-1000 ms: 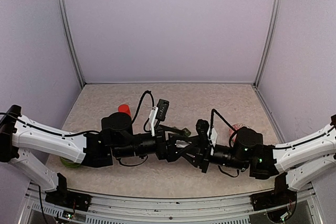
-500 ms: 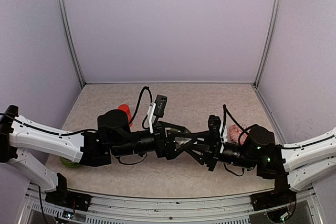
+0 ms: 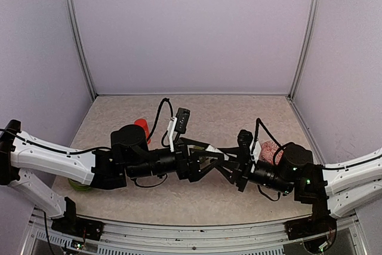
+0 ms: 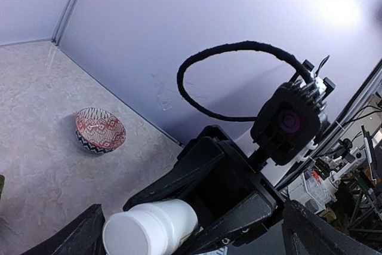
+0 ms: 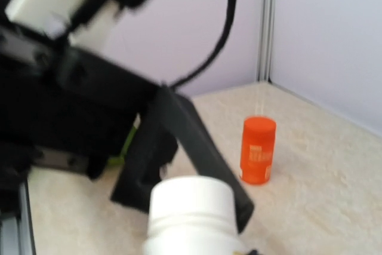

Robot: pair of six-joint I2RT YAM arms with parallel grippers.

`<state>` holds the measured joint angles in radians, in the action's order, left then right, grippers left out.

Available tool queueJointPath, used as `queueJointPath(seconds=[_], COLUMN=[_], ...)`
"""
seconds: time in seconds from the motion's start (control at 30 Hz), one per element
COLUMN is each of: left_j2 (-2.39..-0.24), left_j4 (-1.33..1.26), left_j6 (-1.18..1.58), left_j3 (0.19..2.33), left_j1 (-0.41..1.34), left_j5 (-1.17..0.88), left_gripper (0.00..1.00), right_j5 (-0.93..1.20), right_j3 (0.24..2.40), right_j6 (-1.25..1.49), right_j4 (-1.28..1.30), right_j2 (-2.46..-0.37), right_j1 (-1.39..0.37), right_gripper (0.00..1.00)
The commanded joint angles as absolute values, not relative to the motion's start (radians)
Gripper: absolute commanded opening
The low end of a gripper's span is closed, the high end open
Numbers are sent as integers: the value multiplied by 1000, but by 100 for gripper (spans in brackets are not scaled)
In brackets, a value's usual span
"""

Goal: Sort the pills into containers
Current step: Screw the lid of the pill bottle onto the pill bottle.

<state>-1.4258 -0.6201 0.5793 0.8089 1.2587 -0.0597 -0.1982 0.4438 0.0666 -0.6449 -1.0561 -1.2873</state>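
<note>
Near the desk's near edge, the right gripper pinches a white bottle, cap toward the spread left gripper, maybe to open it; the containers are in sight.

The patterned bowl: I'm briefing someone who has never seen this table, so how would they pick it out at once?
Find the right arm lying low over the speckled table. Just behind its wrist, toward the back wall, sits the patterned bowl. It alone has red, black and white zigzag bands; the orange-red bottle across the table is a plain upright cylinder.
</note>
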Motion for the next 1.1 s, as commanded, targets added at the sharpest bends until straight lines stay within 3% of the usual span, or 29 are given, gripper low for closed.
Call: queueJointPath(seconds=[0.0,0.57,1.07], left_j2=[-1396,-1390,-1394], left_j4=[-635,-651,-647], left_j6=[569,562,568], left_j3=[838,827,818], left_j1=[1267,1267,1267], left_j5=[-74,-78,-74], left_gripper=[99,99,99], right_j5=[-219,-85,-202], right_j3=[460,491,406], right_j6=[60,79,43], right_j4=[-628,-678,-671], right_j2=[-1103,-1232,-1019], right_j1=[-1295,-1295,-1294], right_gripper=[0,0,0])
